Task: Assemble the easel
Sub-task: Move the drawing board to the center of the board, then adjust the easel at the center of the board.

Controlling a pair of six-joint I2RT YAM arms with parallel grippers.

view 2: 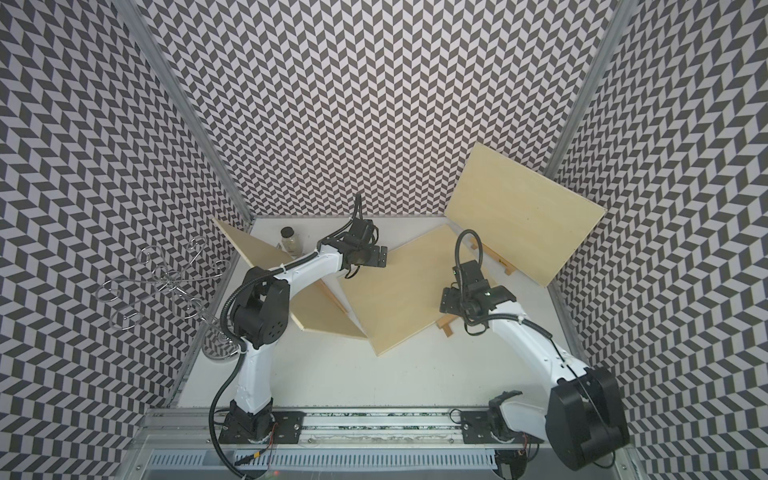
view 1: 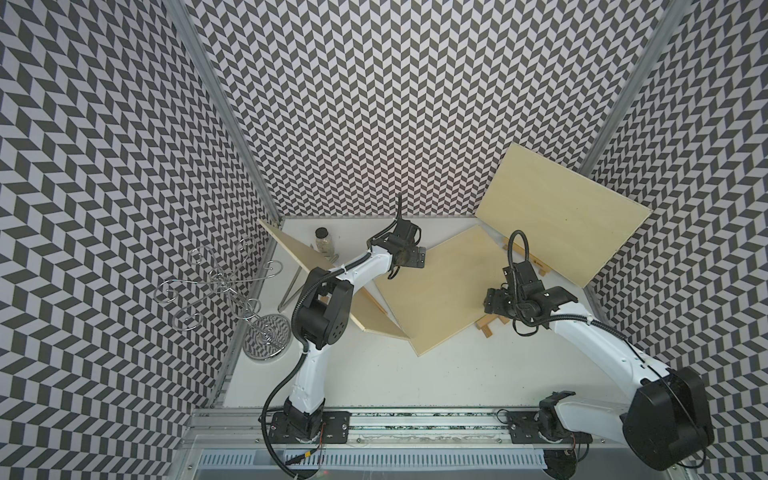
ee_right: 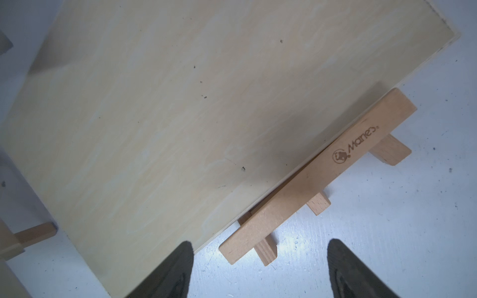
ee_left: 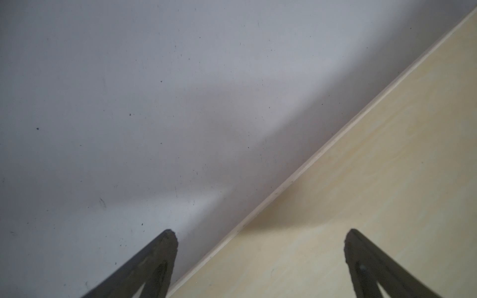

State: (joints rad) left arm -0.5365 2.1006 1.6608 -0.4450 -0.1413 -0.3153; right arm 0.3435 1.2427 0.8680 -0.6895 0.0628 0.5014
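- We see the easel (ee_right: pixel 317 175) lying flat on the table (view 1: pixel 374 374), right of the middle. Most of it is hidden under a flat board (view 1: pixel 449 291).
- Its ledge bar, printed "Maries", and three short leg ends stick out past the board's near right edge. In both top views only these wooden ends (view 2: pixel 446 326) show.
- The right gripper (ee_right: pixel 260 247) hovers over that same edge. It is spread open and empty, with one fingertip above the board's rim and the other above bare table, just beside the bar.
- The left gripper (ee_left: pixel 260 237) hangs at the board's far left edge. It is opened wide and holds nothing, one fingertip over the table and one over the wood. We cannot tell whether it touches.
- A second board (view 1: pixel 561 212) leans up against the right wall, and wooden strips (view 1: pixel 541 270) peek out at its lower edge.
- A third board (view 1: pixel 291 249) stands tilted at the left, partly under the left arm, its near corner next to the flat board.
- A small jar (view 1: pixel 323 243) stands far left, just beside the third board.
- Thin metal rods (view 1: pixel 293 291) lie near it.
- A wire rack (view 1: pixel 224 286) rises at the table's left edge.
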